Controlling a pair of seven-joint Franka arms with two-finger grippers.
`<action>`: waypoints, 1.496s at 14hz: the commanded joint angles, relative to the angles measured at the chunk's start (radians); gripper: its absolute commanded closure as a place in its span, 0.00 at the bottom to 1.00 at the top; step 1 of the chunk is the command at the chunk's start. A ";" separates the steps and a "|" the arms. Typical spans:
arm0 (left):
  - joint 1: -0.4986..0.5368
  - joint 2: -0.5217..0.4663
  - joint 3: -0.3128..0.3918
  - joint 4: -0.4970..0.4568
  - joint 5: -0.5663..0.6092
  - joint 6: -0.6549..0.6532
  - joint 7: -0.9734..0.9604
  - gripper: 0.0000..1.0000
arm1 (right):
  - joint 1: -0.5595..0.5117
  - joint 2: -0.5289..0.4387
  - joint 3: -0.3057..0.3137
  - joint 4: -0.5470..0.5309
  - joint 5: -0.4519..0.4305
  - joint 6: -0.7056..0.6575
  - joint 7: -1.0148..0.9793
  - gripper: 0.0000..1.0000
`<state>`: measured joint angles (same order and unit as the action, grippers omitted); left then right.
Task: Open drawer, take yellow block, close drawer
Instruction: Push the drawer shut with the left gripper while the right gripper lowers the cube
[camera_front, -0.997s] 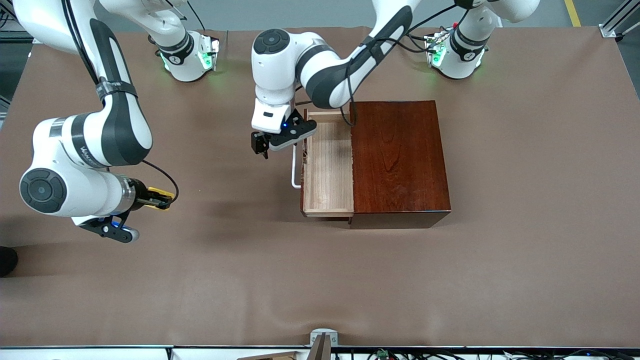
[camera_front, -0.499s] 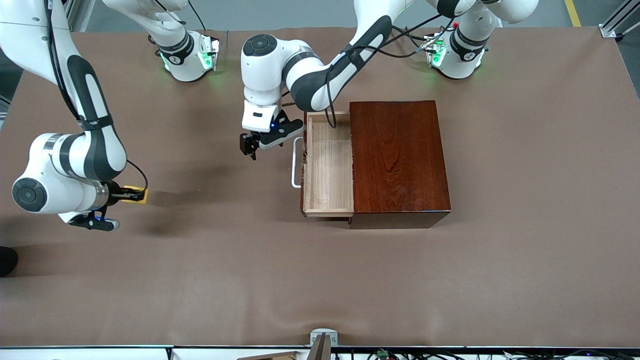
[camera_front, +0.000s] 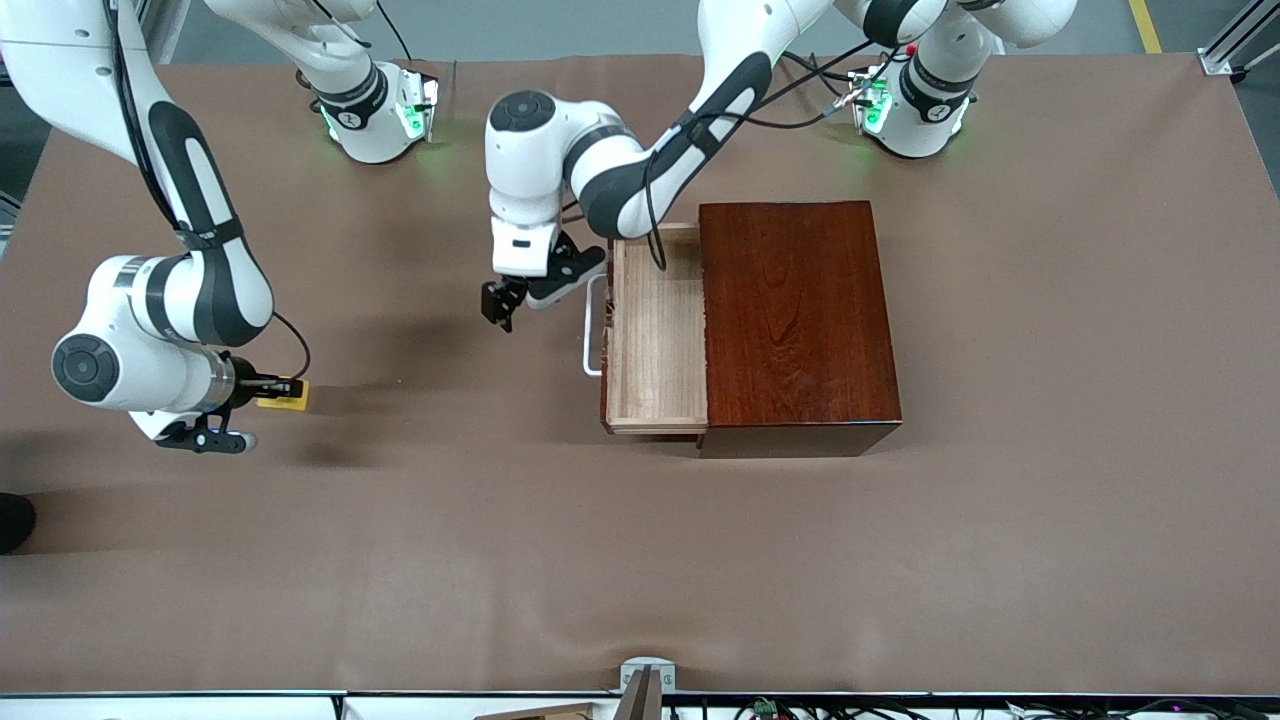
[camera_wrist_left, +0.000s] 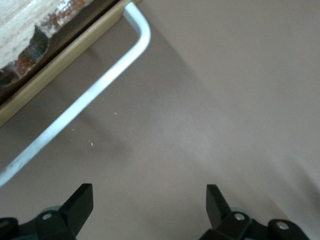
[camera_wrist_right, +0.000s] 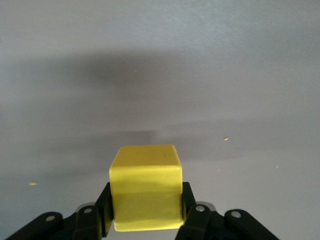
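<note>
At the middle left of the front view, the right gripper (camera_front: 272, 385) is closed on the yellow block (camera_front: 284, 394), low over the brown table cover (camera_front: 1050, 400) toward the right arm's end. In the right wrist view the yellow block (camera_wrist_right: 146, 192) sits squarely between the two black fingers (camera_wrist_right: 95, 217), its upper faces free, with only bare cover around it.

Upper centre of the front view, the left gripper (camera_front: 500, 302) hangs over the cover just beside the white U-shaped handle (camera_front: 592, 325), not touching it. Its jaws stand wide apart and hold nothing; the left wrist view shows both fingertips (camera_wrist_left: 80, 202) spread, with plain cover between them and the handle (camera_wrist_left: 90, 95) running slantwise across the upper left of that frame.

Just right of centre, the drawer (camera_front: 655, 330) is pulled out of the dark reddish-brown wooden box (camera_front: 795, 320) toward the right arm's end, its pale wood floor bare.
</note>
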<state>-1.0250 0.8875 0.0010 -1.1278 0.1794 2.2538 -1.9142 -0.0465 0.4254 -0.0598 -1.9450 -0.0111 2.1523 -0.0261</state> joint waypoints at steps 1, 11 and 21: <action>-0.009 0.057 0.019 0.056 0.026 0.015 -0.051 0.00 | -0.049 -0.030 0.012 -0.057 -0.016 0.067 -0.060 1.00; 0.003 0.028 0.051 0.049 0.026 -0.167 -0.052 0.13 | -0.050 0.000 0.012 -0.143 -0.016 0.224 -0.051 0.37; 0.068 -0.007 0.073 0.046 0.018 -0.404 -0.059 0.03 | -0.036 -0.014 0.018 -0.005 -0.013 -0.038 -0.057 0.00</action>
<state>-0.9655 0.8940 0.0697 -1.0796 0.1791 1.9110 -1.9651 -0.0835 0.4270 -0.0496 -2.0205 -0.0111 2.2396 -0.0805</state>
